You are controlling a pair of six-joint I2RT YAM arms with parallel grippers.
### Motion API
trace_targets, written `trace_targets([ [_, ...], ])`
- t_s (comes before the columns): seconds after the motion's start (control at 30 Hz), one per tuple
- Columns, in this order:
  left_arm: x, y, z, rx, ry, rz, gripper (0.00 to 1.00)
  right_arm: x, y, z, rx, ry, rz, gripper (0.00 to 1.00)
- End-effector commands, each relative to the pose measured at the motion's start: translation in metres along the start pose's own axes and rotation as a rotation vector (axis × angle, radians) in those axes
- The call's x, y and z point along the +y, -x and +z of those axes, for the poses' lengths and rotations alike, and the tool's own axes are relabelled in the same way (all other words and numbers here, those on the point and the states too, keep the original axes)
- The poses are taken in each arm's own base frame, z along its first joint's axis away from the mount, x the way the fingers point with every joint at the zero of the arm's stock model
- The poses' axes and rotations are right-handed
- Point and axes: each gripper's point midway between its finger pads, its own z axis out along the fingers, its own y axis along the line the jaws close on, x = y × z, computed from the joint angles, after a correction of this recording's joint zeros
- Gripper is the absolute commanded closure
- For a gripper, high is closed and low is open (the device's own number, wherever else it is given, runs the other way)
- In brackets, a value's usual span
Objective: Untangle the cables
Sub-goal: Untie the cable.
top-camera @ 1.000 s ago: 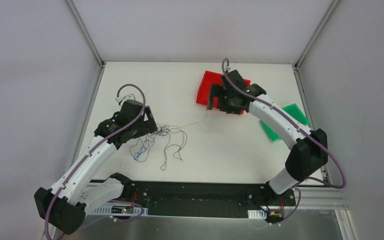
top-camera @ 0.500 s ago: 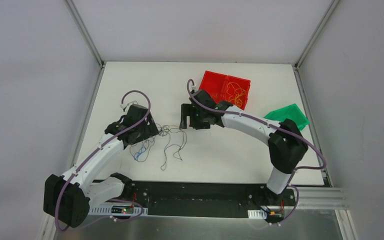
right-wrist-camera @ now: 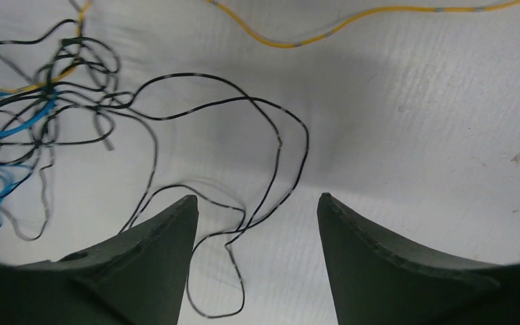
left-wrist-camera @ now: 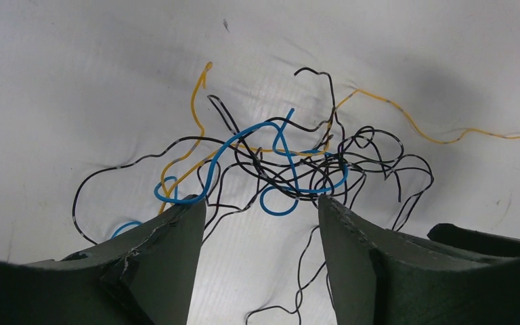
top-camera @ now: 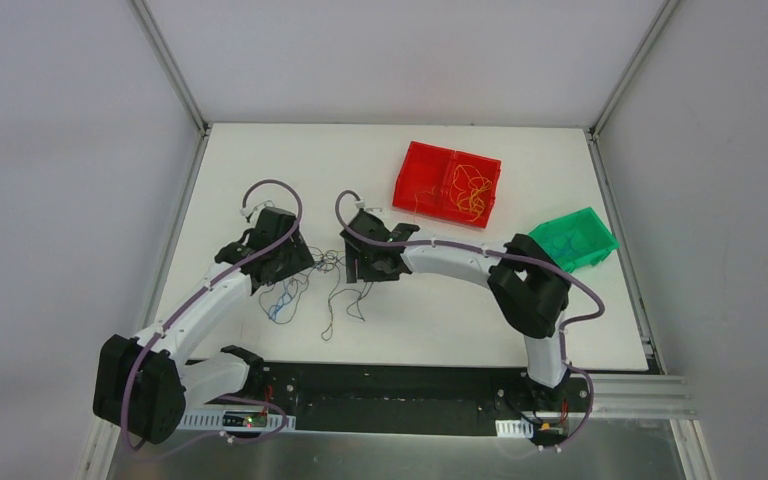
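Right pincer (right-wrist-camera: 254, 203) swung to cables (left-wrist-camera: 277, 156) on white table (top-camera: 440, 325); it and left pincer (left-wrist-camera: 261, 203) gape.

1. Top view: bright, even light; faint soft shadows on the white desk (top-camera: 290, 170).
2. Wrist views: grey shadow patches, dark rounded lower corners.
3. Right wrist view: cables (right-wrist-camera: 20, 123) at left slightly blurred.

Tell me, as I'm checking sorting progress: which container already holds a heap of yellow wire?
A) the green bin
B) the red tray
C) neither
B: a loose heap of yellow wire lies inside the red tray; the green bin shows none.
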Motion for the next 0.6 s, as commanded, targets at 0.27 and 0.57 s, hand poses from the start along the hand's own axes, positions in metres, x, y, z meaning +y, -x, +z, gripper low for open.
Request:
trace_targets([
  [0.27, 0.017, 0.005, 0.012, -0.074, 0.055, -0.090, 0.55, -0.054, -0.012, 0.015, -0.068, -0.367, -0.080, 0.74],
  [0.57, 0.028, 0.010, 0.012, -0.133, 0.062, -0.130, 0.95, -0.097, -0.030, -0.029, -0.086, -0.424, -0.078, 1.00],
])
